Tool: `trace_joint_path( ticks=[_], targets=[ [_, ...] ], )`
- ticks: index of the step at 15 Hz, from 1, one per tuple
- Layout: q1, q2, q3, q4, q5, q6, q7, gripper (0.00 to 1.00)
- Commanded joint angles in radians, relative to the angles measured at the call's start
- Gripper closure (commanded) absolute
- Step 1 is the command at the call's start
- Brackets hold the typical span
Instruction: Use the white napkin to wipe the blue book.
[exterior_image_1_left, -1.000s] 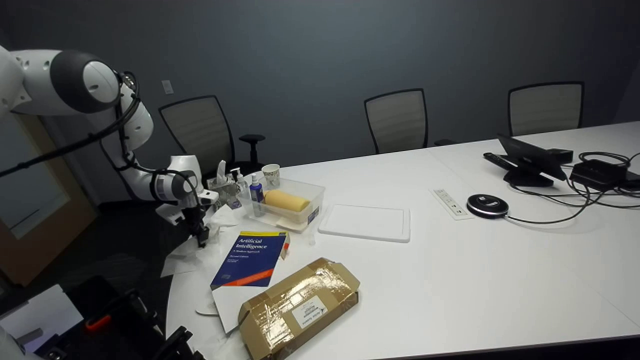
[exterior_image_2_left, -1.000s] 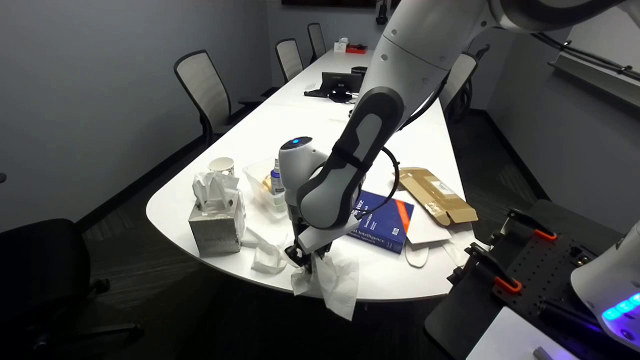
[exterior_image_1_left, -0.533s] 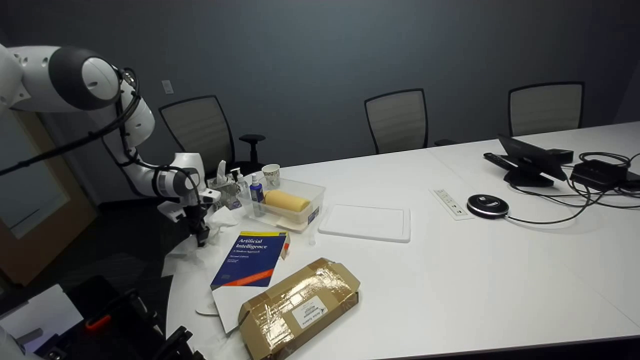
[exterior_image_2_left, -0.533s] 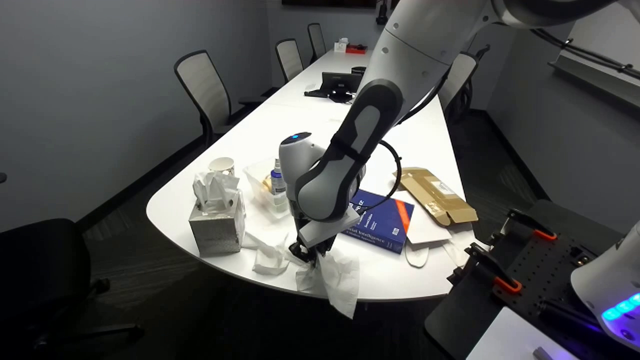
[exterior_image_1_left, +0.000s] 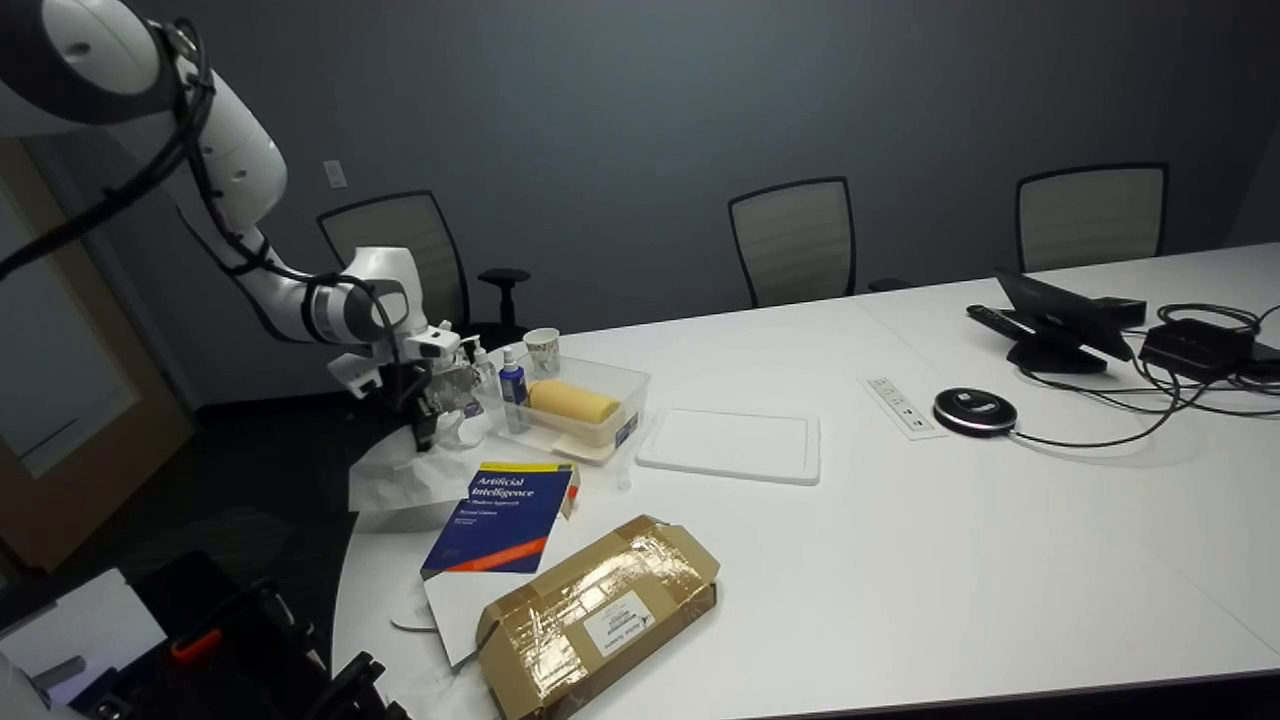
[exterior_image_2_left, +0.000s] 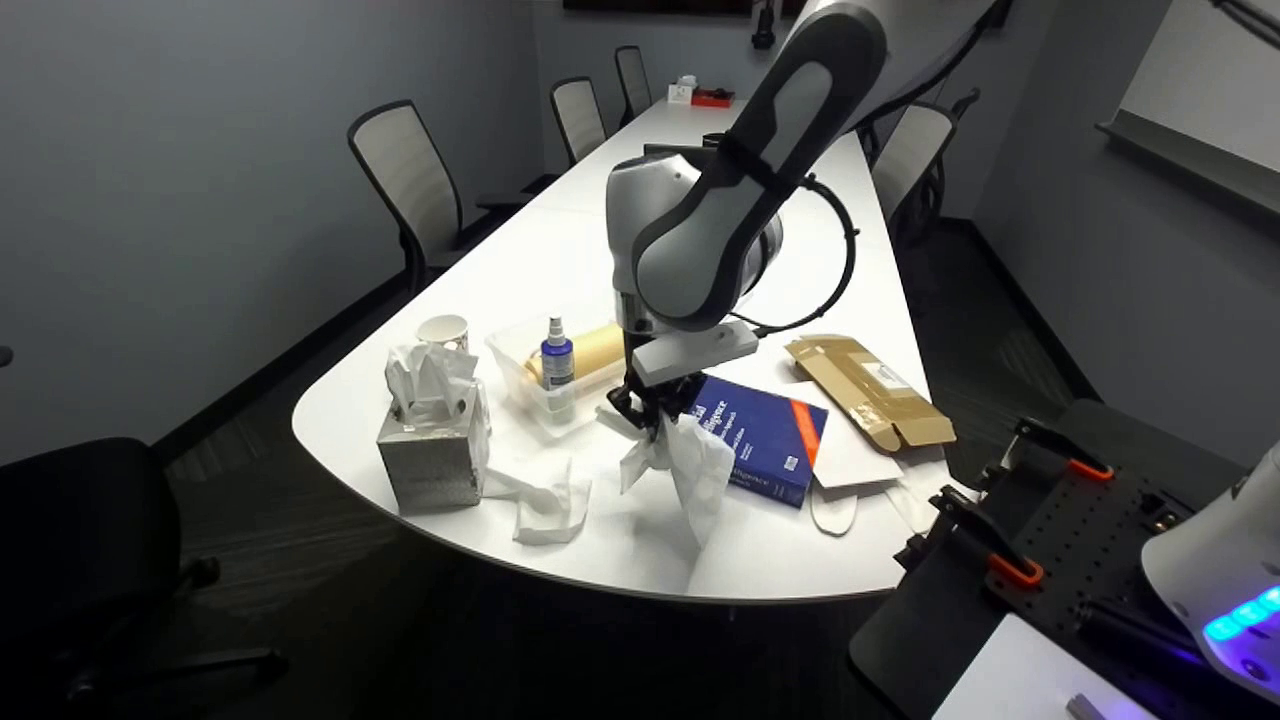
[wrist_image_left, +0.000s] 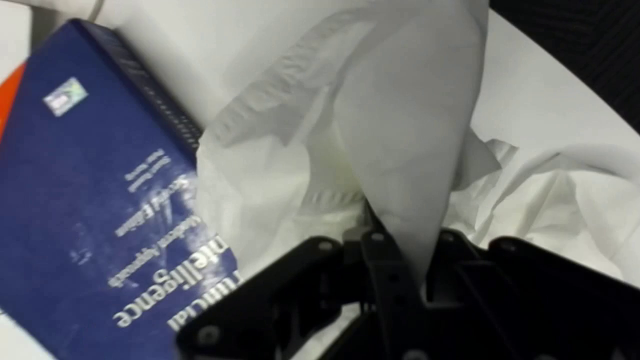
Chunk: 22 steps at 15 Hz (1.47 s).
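The white napkin (exterior_image_1_left: 410, 480) is a wrinkled sheet hanging from my gripper (exterior_image_1_left: 424, 440) near the table's rounded end. In an exterior view the napkin (exterior_image_2_left: 700, 475) hangs down from the gripper (exterior_image_2_left: 652, 425), in front of the spine end of the blue book. The blue book (exterior_image_1_left: 505, 520) lies flat, with white lettering and an orange-red strip; it also shows in an exterior view (exterior_image_2_left: 760, 445). In the wrist view my gripper (wrist_image_left: 407, 240) is shut on the napkin (wrist_image_left: 410, 115), whose folds hide the fingertips. The napkin covers a corner of the book (wrist_image_left: 90, 175) from this camera.
A clear bin (exterior_image_1_left: 630, 405) with a spray bottle (exterior_image_2_left: 557, 358) and yellow roll stands beyond the book. A tissue box (exterior_image_2_left: 435, 470), paper cup (exterior_image_2_left: 443, 330) and loose tissue (exterior_image_2_left: 553, 512) are near the table edge. A cardboard packet (exterior_image_1_left: 610, 610) and white sheet (exterior_image_1_left: 455, 610) adjoin the book.
My gripper has risen and moved inward from the table edge with the napkin, toward the book and bin. The napkin, which hung over the edge before, now hangs above the table.
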Motion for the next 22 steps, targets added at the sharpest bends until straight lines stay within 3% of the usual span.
trace_joint_path(
  ticks=[1, 8, 16, 22],
  targets=[
    [0.015, -0.123, -0.077, -0.145, -0.046, 0.037, 0.058, 0.97],
    [0.021, -0.113, -0.177, -0.217, -0.143, 0.131, 0.213, 0.97],
    [0.018, -0.072, -0.203, -0.277, -0.089, 0.331, 0.309, 0.97],
    [0.012, -0.044, -0.212, -0.310, -0.030, 0.387, 0.299, 0.97]
  ],
)
